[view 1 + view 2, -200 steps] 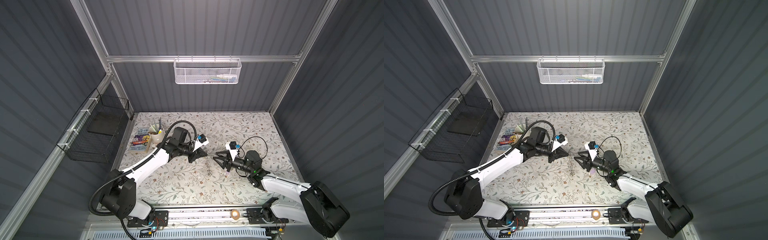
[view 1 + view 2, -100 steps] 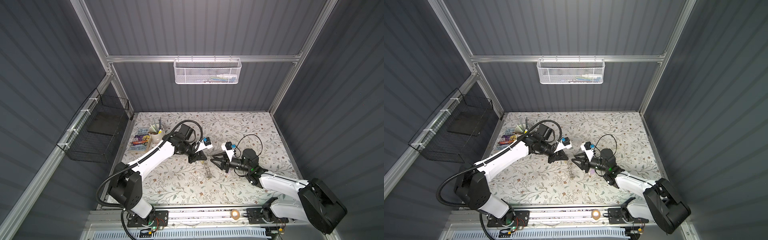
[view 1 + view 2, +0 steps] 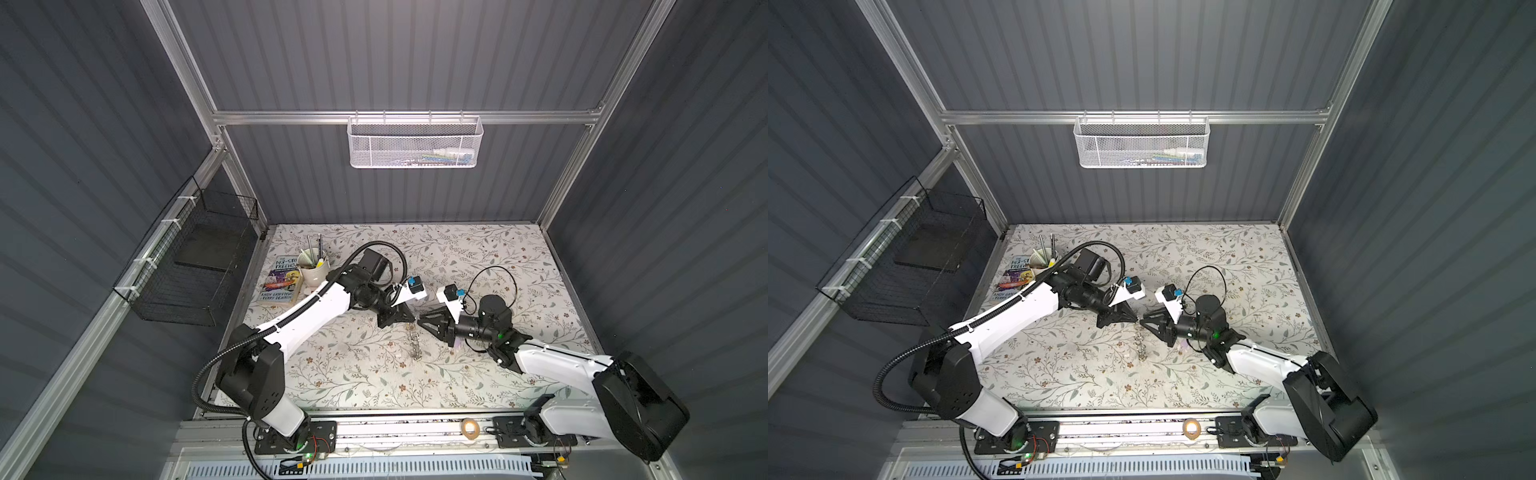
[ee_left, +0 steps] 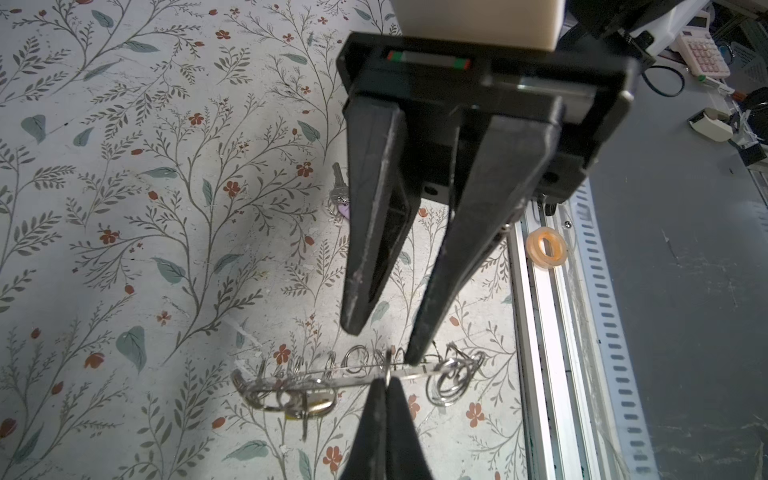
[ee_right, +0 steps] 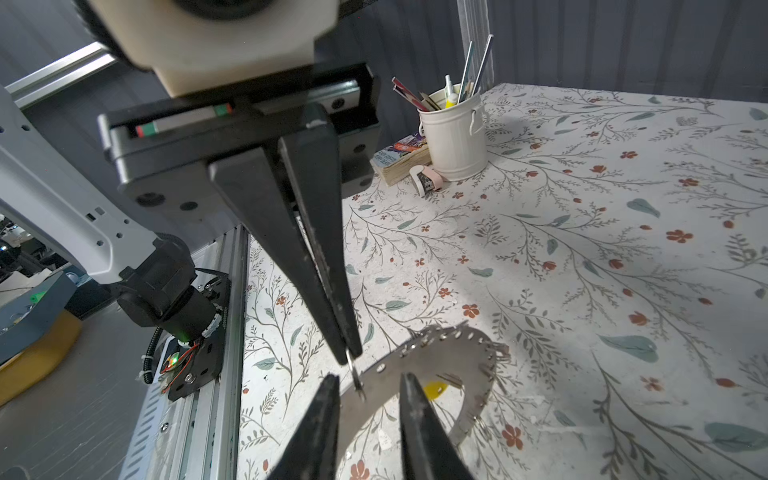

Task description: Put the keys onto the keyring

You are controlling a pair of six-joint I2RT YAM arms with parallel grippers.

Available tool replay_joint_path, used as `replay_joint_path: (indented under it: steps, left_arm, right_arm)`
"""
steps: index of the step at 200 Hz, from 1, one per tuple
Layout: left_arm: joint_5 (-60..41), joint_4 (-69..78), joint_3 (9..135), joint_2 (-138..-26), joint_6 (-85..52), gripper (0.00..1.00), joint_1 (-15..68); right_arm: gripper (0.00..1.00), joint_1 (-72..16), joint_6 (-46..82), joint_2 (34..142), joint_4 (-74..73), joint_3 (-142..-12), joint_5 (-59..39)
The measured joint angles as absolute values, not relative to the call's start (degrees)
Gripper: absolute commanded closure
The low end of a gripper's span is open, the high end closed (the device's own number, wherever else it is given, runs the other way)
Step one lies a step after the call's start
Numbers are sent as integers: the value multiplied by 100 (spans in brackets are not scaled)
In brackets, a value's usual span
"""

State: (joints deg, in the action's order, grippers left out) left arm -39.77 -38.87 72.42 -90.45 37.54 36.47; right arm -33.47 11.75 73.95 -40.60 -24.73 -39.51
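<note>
Keyring point(image 3: 414, 341) hung on edge at the middle of both top views, a thin upright strip above the floral table point(image 3: 353, 374). Whether its lower rim touched the table could not be told. At the table's upper left were a book point(image 3: 280, 279) and a cup point(image 3: 312, 272) of pens, well apart from it.

Left gripper point(image 3: 414, 321) pointed in from the left, its tip directly above the keyring in the frame. Its jaws were pressed together on one small wire loop of the rim. A yellow key point(image 4: 308, 409) already hung from another loop, away from the gripped one.

Right gripper point(image 4: 383, 343) pointed in from the right, nearly tip to tip with the left gripper. Its jaws stood apart, straddling the gripped loop and the rim beside it. The right wrist view showed a gap on each side of the loop, so it clamped nothing.

The lilac key point(image 4: 340, 195) lay flat on the table, apart from the keyring. A tape roll point(image 3: 469, 427) sat on the front rail, lower right of centre.
</note>
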Motion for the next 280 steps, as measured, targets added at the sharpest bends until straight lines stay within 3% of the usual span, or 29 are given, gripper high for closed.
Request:
replay_joint_path:
  steps: [25,66,127,153,184,200,234,280]
  left_arm:
    - [-3979,-3859,7242,-9048,3754,100,3664]
    - [-3981,-3826,7242,-9056,3752,100,3699]
    - [-3981,-3763,7242,-9094,3752,100,3721]
    - [-3966,-3743,7242,-9126,3747,100,3719]
    - [-3955,-3704,7220,-9131,3728,100,3719]
    - [-3962,-3542,7118,-9109,3647,92,3719]
    - [-4047,-2497,6318,-8586,3070,80,3691]
    - [-4333,860,4185,-7393,904,69,3022]
  right_arm:
    - [82,-3361,1151,7441,-4023,-2502,-3968]
    - [76,-3365,1155,7441,-4021,-2504,-3970]
    - [86,-3365,1160,7450,-4014,-2506,-4042]
    - [100,-3365,1175,7459,-3964,-2506,-4073]
    - [100,-3369,1160,7463,-3951,-2506,-4029]
    - [100,-3369,1166,7465,-3931,-2504,-3988]
    - [100,-3378,1227,7474,-4034,-2462,-3931]
    - [100,-3391,1332,7474,-4434,-2379,-3903]
